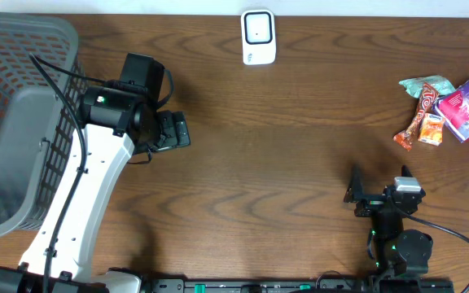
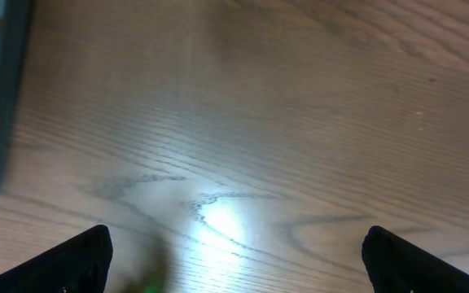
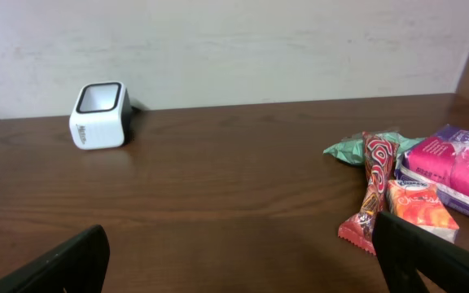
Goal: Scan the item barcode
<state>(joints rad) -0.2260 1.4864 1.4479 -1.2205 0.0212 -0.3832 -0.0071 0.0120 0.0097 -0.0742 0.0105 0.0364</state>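
Snack pile (image 3: pixel 418 207) partly beyond frame edge

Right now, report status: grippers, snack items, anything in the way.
Left gripper open, empty. Right gripper open, empty. Colourful snack packets untouched on brown wooden table. Nothing between them and white box-shaped scanner.

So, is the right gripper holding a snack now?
No, the right gripper is open with nothing in it, and the snacks lie on the table.
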